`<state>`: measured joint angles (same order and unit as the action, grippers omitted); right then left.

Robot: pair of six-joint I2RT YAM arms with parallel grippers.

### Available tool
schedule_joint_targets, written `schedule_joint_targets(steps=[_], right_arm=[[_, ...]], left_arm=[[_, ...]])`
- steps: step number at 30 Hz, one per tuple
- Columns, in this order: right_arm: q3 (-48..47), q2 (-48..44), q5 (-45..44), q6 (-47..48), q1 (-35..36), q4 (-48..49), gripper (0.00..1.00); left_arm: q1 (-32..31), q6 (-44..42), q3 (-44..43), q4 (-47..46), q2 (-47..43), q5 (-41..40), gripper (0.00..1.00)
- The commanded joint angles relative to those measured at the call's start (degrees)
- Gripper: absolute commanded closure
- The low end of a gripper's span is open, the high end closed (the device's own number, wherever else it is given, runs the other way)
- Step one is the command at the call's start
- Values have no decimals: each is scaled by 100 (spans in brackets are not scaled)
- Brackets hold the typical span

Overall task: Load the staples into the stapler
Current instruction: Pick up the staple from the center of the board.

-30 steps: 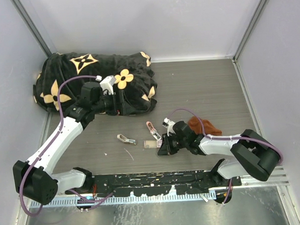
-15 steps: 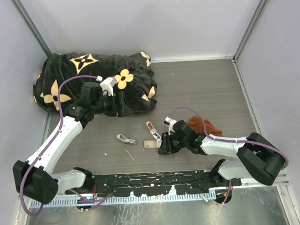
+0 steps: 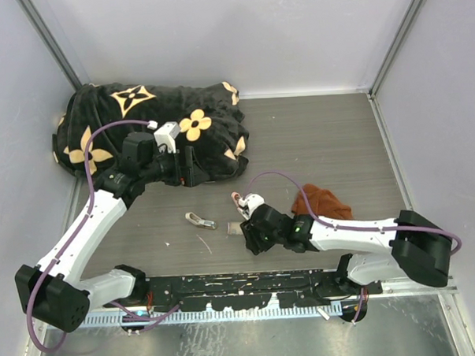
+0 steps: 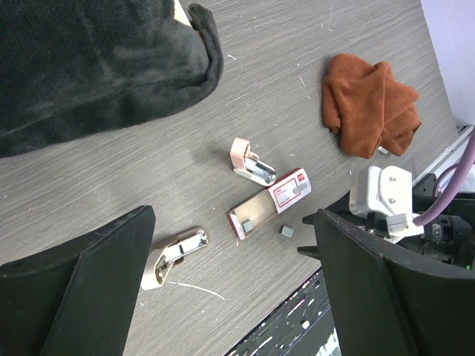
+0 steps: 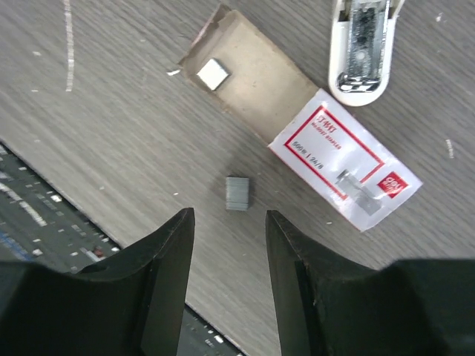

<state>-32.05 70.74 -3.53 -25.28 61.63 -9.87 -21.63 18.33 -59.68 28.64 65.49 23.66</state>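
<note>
Currently right tool (image 5: 228, 221) apart, empty, above staples (image 5: 237, 193); left tool (image 4: 231, 222) apart, empty.

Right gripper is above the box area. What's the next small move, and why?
Probably lower the right gripper straight down, then close: its open fingers frame the small grey staple block, lying loose on the table beside the box.
</note>
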Motion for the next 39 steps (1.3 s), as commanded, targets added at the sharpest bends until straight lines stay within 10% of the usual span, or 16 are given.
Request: schedule_joint_targets(steps=[1,39], right_arm=[[-339,333,-999,366,234,-243,51],[-696,767,-1356,542,614,-305,83]], left_arm=[[27,-97,9,-108,-144,-37,9],[27,447,171,-317,-97,-77,10]])
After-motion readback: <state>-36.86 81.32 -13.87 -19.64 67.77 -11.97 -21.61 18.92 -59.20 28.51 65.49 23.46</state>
